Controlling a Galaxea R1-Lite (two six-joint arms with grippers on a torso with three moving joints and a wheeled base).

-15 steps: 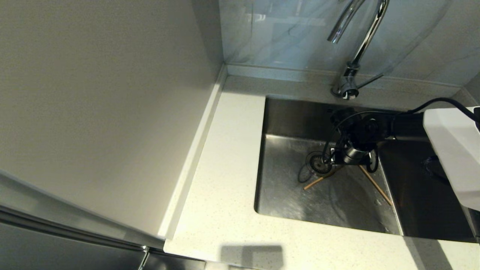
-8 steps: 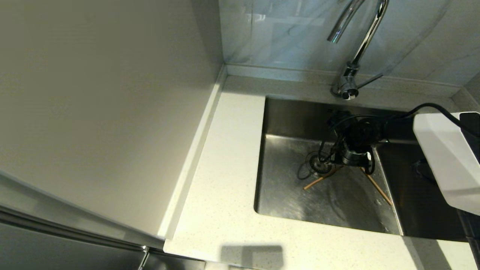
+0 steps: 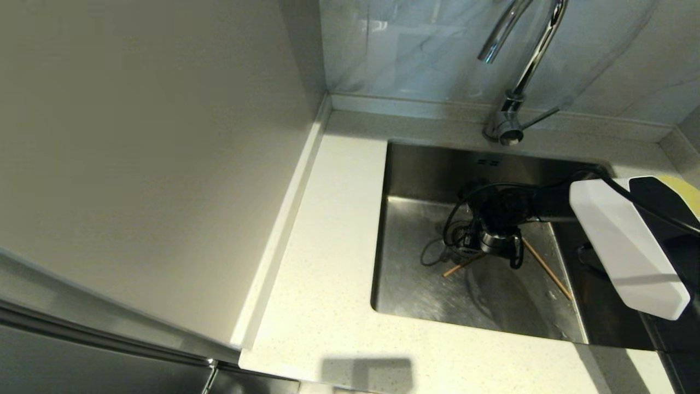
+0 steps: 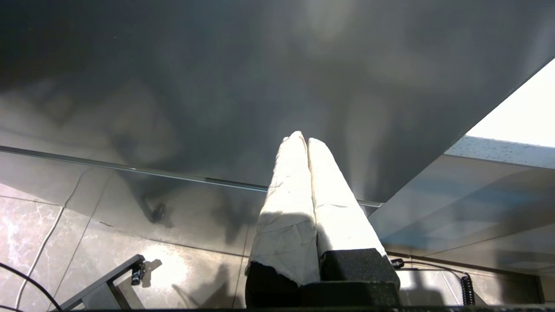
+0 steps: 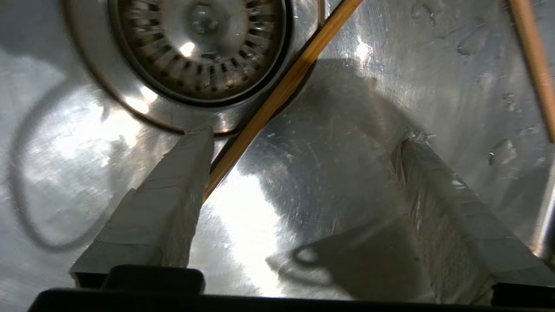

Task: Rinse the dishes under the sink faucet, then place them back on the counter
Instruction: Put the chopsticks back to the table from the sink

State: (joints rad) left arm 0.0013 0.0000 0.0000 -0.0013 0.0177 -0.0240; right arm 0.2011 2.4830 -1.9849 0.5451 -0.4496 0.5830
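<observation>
The right pincer (image 3: 495, 246) has dropped lower into the sink (image 3: 415, 284) and shifted toward the left since a second ago, and its fingers now stand wide apart with nothing between them. One taped finger (image 5: 173, 203) sits just beside a chopstick (image 5: 277, 95) by the strainer drain (image 5: 197, 43); the second chopstick (image 3: 547, 269) lies apart, angling to the near right. Both sticks lie where they did, so this looks like a fresh attempt to pick one up, with rinsing under the faucet (image 3: 519, 71) yet to come.

The pincer's body hides where the sticks cross. No bowl shows clearly; a yellow patch at the far right edge cannot be identified. The worktop (image 3: 328, 273) is partly cut off. The left pincer (image 4: 305, 143), parked away from the sink, has its fingers pressed together.
</observation>
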